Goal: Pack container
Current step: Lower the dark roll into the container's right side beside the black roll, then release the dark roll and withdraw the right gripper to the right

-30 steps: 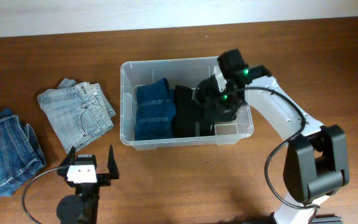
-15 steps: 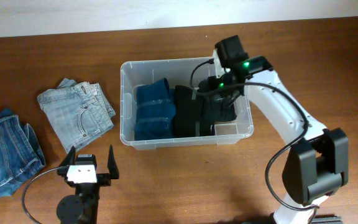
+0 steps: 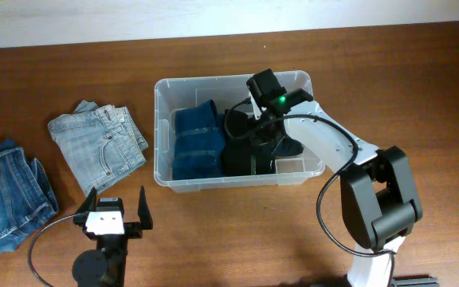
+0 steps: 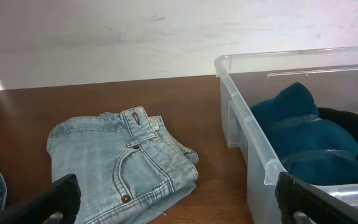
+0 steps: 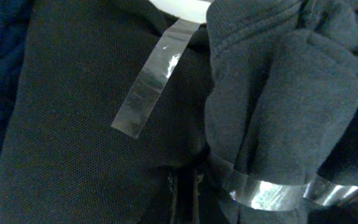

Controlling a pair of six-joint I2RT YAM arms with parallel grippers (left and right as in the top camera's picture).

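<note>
Left gripper (image 3: 116,199), lower left of the overhead frame, stands with jaws wide apart and empty. Crumpled dark blue jeans (image 3: 6,195) lie at the left edge, with a folded pale blue denim garment (image 3: 100,143) beside them, both unpacked. The large clear plastic tub (image 3: 205,79) sits at centre and holds a folded blue garment (image 3: 198,142) and black knit clothing (image 3: 241,151). Right gripper (image 3: 255,127), jaws together, is buried in the black clothing; whether it pinches cloth cannot be told. Judgement: tucking is in hand, and the next move calls for opening and gripping again at the black clothing. Brown wooden table (image 3: 421,80); white wall (image 3: 213,16) along the top.
</note>
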